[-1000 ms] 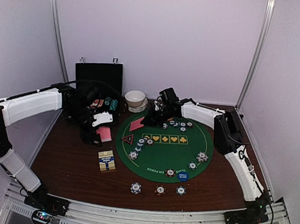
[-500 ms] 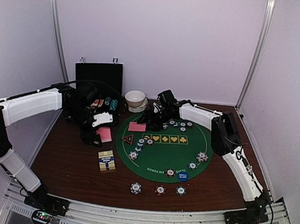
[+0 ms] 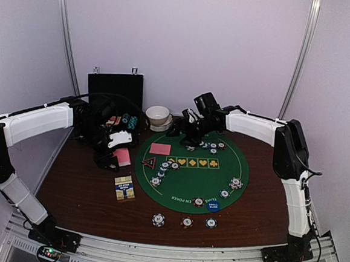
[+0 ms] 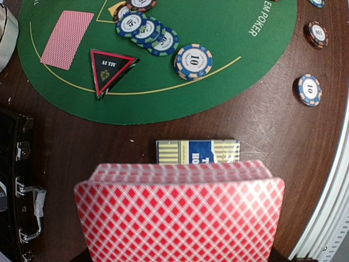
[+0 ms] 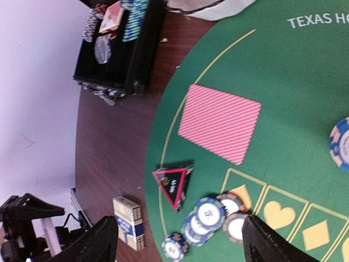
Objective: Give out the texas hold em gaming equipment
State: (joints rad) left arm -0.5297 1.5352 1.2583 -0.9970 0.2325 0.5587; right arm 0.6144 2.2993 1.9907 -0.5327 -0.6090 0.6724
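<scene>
Lifted clear since a second ago, the right gripper (image 3: 184, 132) hangs with jaws spread, and the single pink-backed playing card (image 3: 160, 148) it carried lies flat on the round green felt mat (image 3: 201, 178), just beyond the red-edged triangular token (image 3: 149, 162). Off the mat, the left gripper (image 3: 113, 158) stays clenched on the pink-backed deck (image 4: 180, 218) over the dark wooden counter (image 3: 79, 190).

The bench (image 4: 262, 125) looks like dark wood, scuffed, with a dull sheen. The green mat (image 4: 229, 33) on it reads as matt felt. On the mat, the chips (image 4: 193, 60) look like smooth plastic, the triangle token (image 4: 110, 66) glossy. Beside the mat, the card deck (image 4: 180, 218) shows slick paper.
</scene>
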